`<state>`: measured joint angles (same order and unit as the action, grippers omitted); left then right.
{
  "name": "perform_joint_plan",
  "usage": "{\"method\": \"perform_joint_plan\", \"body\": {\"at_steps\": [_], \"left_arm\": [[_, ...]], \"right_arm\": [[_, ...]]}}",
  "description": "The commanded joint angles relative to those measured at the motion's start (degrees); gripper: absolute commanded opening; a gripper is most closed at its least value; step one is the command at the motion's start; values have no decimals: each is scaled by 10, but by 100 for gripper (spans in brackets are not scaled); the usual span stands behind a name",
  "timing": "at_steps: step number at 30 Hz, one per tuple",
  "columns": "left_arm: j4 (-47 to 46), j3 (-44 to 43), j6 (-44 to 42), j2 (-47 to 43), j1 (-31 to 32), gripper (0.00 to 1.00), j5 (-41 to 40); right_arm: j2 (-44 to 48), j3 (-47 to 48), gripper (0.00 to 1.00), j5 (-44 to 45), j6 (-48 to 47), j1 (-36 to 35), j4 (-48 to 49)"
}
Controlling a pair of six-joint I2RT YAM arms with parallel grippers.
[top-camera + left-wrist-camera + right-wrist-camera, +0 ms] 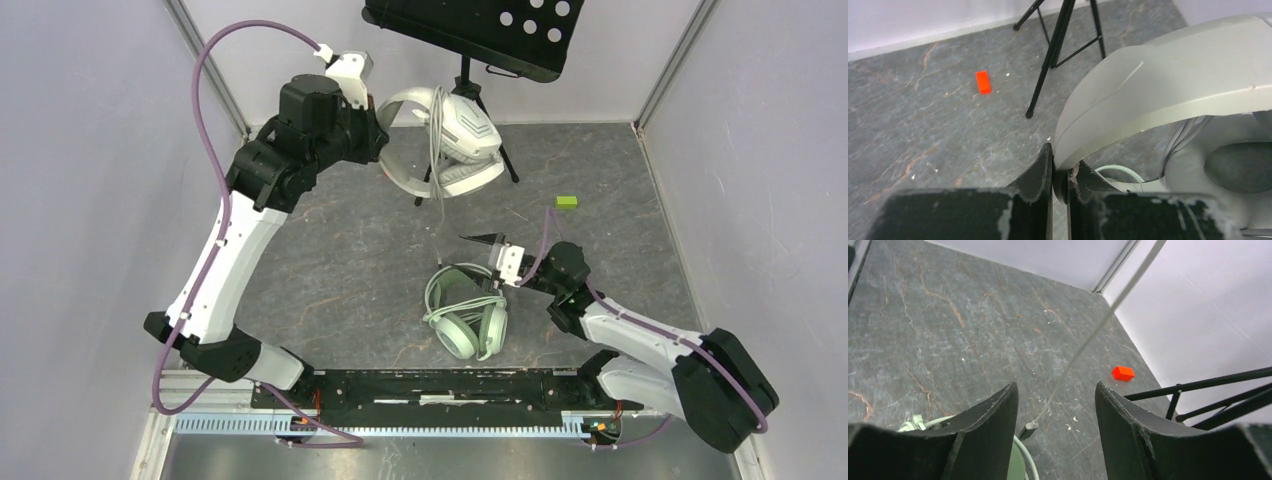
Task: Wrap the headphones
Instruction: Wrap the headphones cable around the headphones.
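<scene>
**White headset** (455,140): held off the bench (330,270) at its far side, headband pinched in the closed left end effector (1060,172). Its thin cable (437,160) hangs slack.

**Right end effector** (1055,400): fingers apart and holding nothing, it hovers over the mint headset (468,318), which lies flat near mid-bench. The cable and plug (1030,429) hang just beyond the fingertips, untouched.

**Handling (judged):** the headsets are light and rigid, best taken by the headband. The cable is limp, slippery and apt to snag, best taken near the plug.

**Room:** the bench is open to the left. The stand (470,80) legs, block (567,202) and wall (760,150) crowd the far right.
</scene>
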<state>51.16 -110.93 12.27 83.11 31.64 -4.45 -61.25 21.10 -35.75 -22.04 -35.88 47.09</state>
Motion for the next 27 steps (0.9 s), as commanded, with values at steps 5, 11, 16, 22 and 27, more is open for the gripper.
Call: {"method": "perform_joint_plan", "body": {"at_steps": [5,11,16,22,27], "left_arm": [[-65,-107,65,8,-1,2,83],[-66,-147,75,15,-1,2,97],[-69,-163,77,23,-1,2,99],[-69,-162,67,26,-1,2,89],[-68,-159,55,24,-1,2,73]], "right_arm": [[-90,66,63,-28,-75,1,-6],[-145,83,62,-25,-56,1,21],[-177,81,61,-44,-2,-10,71],[-185,73,60,11,16,-36,72],[-145,63,61,62,36,-35,48]]}}
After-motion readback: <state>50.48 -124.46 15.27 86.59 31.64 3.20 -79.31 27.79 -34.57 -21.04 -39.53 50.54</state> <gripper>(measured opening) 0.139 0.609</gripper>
